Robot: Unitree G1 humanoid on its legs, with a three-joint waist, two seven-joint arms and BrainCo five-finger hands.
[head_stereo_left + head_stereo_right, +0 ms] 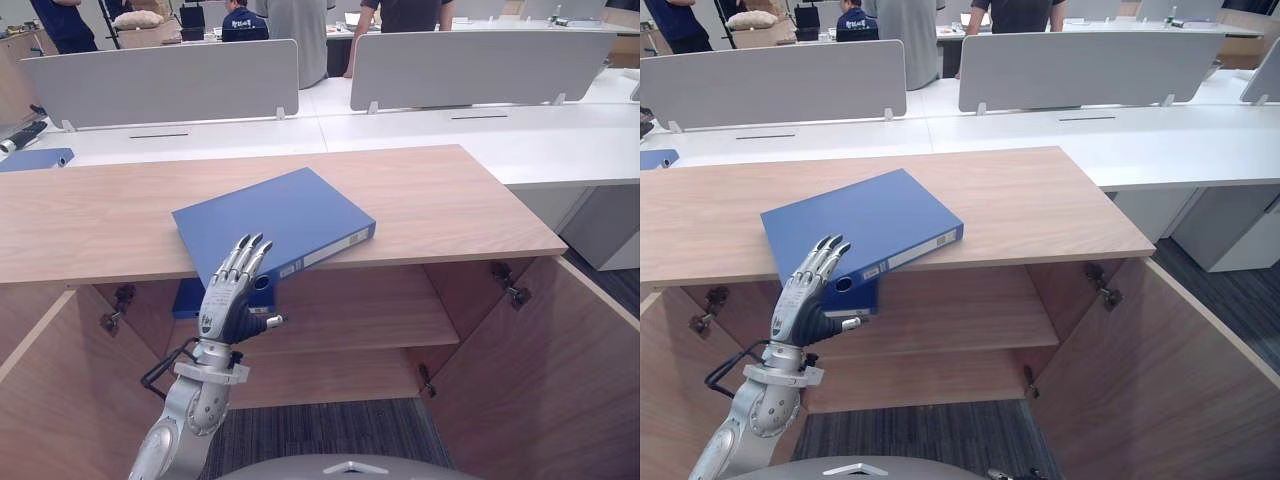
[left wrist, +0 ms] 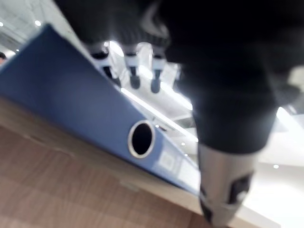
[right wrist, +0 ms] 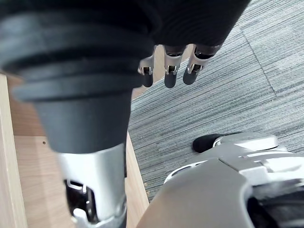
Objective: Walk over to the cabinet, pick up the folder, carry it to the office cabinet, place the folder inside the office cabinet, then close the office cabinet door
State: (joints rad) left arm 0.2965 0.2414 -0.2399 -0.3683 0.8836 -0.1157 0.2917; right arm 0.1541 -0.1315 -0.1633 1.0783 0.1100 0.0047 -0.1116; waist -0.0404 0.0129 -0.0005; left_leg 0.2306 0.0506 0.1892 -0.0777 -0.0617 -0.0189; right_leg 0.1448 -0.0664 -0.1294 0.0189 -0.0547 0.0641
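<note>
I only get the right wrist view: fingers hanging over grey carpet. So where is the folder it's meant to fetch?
Observer: The blue folder lies flat on top of the wooden cabinet, with its near corner jutting past the front edge.
Operator: Is anything going for it?
Observer: Yes, the left hand is raised below that jutting corner. Its fingers are straight, with the tips up at the folder's edge; I cannot tell whether they touch.
</note>
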